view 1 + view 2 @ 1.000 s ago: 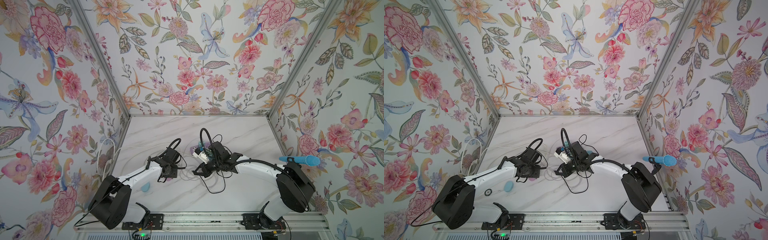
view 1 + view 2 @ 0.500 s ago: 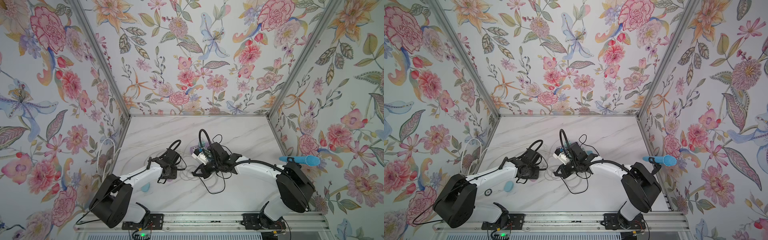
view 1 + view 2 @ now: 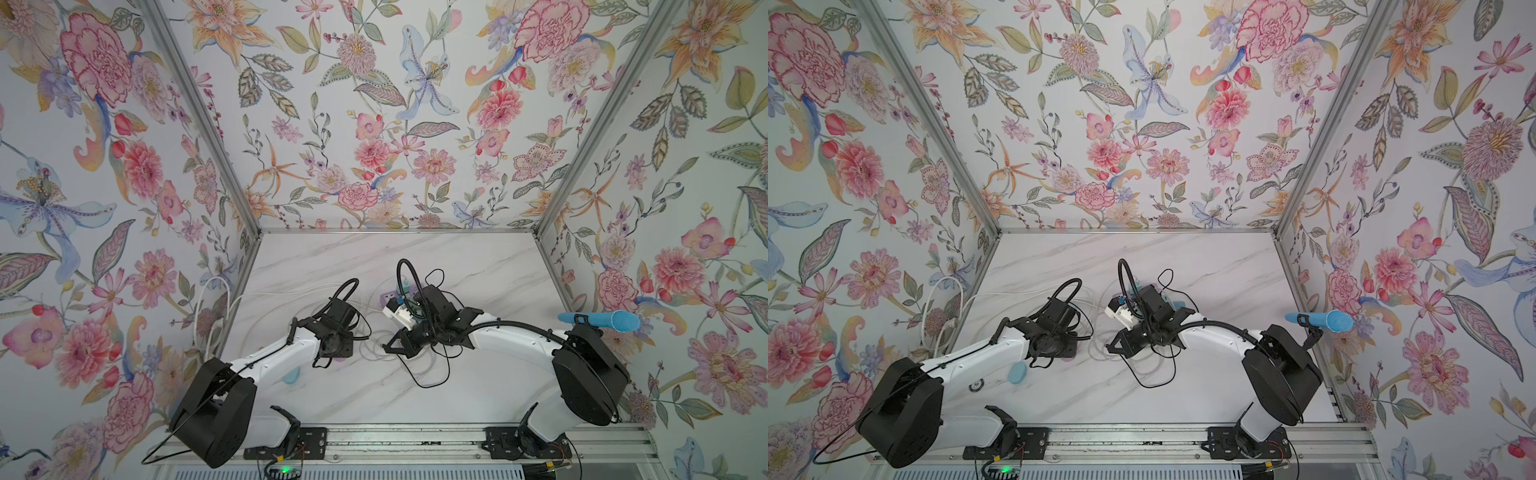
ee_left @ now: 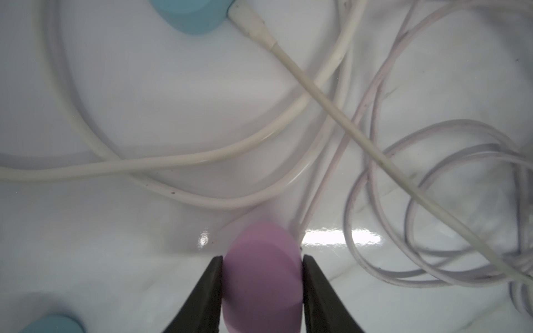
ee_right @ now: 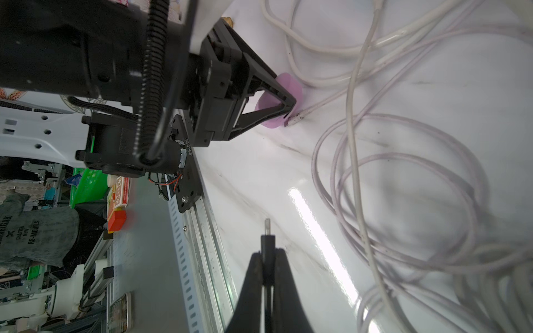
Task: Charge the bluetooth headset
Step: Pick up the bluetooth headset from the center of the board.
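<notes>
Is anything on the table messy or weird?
Yes, the wires. The lilac cable lies in a loose, tangled heap of loops, and a white cable crosses it, beside the purple earpiece in the left pincer. Nothing looks spilled or broken.

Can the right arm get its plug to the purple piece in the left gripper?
Probably yes. The purple piece, clamped in the left gripper, lies ahead of the plug in the right gripper, bare table between; cables lie aside. Its port isn't visible.
</notes>
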Tool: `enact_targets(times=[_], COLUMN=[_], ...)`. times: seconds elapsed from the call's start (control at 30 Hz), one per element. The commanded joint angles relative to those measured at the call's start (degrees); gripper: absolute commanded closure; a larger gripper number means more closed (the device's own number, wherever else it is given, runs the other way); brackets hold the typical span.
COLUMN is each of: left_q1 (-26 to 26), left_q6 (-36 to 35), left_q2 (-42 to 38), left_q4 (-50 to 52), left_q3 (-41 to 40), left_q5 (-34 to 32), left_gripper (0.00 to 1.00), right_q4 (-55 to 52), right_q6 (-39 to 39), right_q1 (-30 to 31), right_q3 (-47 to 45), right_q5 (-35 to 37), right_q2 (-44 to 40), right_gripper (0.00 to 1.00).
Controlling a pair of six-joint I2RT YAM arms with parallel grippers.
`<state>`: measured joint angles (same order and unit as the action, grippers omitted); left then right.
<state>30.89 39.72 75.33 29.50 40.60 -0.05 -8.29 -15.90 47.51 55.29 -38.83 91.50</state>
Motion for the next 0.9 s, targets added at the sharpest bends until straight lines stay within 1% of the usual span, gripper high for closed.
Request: enact_targets(times=[0.0,0.07,0.27,0.47,0.6,0.7,0.87], left_q1=[-0.65,-0.58,-0.62,-0.62,-0.64,-0.66,-0.63], left_q6=[-2.66,-4.62,-8.46,-8.27,-7.63,-8.07,-7.63], left_q2=[-5.32,-8.17,-14.70,-18.99,-21.69,-23.42,-25.63], left_q4=[-5.89,-9.07,-14.62,-19.95,-22.32,-21.99,-22.58], left_q3=[0.43,0.53,0.11,-1.74,-2.85,-3.36,-4.42], left_q5=[3.49,6.45,13.50,20.92,22.95,22.22,22.95], left_gripper=[0.87,0.91,0.96,0.98,0.99,0.98,0.99], right_q4=[-0.54,-1.81,-4.65,-6.47,-7.61,-7.61,-7.61], right_q6=[-0.25,-0.05,-1.50,-3.36,-4.59,-5.13,-5.63], right_q1=[0.80,1.17,1.85,1.60,0.29,-0.76,-1.84], right_q3=[1.61,2.80,7.19,10.46,11.42,11.42,11.82], right_q5=[-1.45,-1.68,-2.13,-2.13,-3.24,-4.22,-5.23], right_q2=[-0.97,-0.98,-1.83,-3.15,-3.54,-4.00,-4.34], right_gripper=[1.00,1.00,1.00,1.00,1.00,1.00,1.00])
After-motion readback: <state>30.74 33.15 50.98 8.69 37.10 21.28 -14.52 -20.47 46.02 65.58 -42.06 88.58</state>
